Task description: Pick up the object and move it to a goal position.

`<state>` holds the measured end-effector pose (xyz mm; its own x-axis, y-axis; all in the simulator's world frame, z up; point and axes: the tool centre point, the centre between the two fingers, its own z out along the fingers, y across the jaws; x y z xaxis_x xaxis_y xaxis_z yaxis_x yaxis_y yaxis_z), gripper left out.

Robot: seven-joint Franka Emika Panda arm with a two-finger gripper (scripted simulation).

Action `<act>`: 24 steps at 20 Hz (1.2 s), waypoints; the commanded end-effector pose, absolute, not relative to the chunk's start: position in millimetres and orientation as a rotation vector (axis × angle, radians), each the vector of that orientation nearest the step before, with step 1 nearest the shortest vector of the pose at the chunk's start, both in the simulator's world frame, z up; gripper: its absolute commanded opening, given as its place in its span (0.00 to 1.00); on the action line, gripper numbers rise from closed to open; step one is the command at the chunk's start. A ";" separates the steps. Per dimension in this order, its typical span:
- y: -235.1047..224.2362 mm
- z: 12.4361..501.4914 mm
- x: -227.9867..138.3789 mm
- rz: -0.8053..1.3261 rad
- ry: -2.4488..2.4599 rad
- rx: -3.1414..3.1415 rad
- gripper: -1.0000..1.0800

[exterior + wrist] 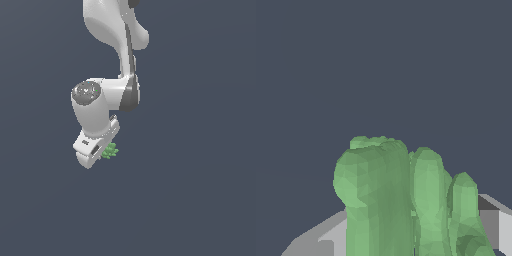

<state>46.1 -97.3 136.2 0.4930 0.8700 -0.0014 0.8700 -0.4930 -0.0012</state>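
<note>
The object (111, 150) is a small light-green lumpy clump with short prongs. In the exterior view it sticks out from the white hand of my gripper (105, 152), which partly hides it. In the wrist view the object (381, 195) fills the near field, very close to the camera, prongs pointing away. Grey fingers (316, 242) show on both sides of it, touching it. The gripper is shut on the object. The fingertips themselves are hidden in the exterior view.
A plain dark blue-grey ground (200, 200) fills both views. The white arm (107, 92) comes down from the top of the exterior view. No goal marker or other object shows.
</note>
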 end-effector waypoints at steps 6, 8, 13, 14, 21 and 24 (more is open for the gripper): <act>-124.8 205.0 10.4 0.002 -1.582 -2.716 0.00; -132.6 224.8 0.3 0.002 -1.582 -2.716 0.00; -153.1 277.3 -26.3 0.000 -1.582 -2.714 0.00; -157.2 287.9 -31.6 0.000 -1.582 -2.714 0.00; -186.4 362.2 -68.1 -0.003 -1.582 -2.713 0.00; -198.9 393.3 -83.1 -0.003 -1.582 -2.713 0.00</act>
<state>-74.8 -193.0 377.6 0.4927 0.8702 0.0019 0.8702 -0.4927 0.0007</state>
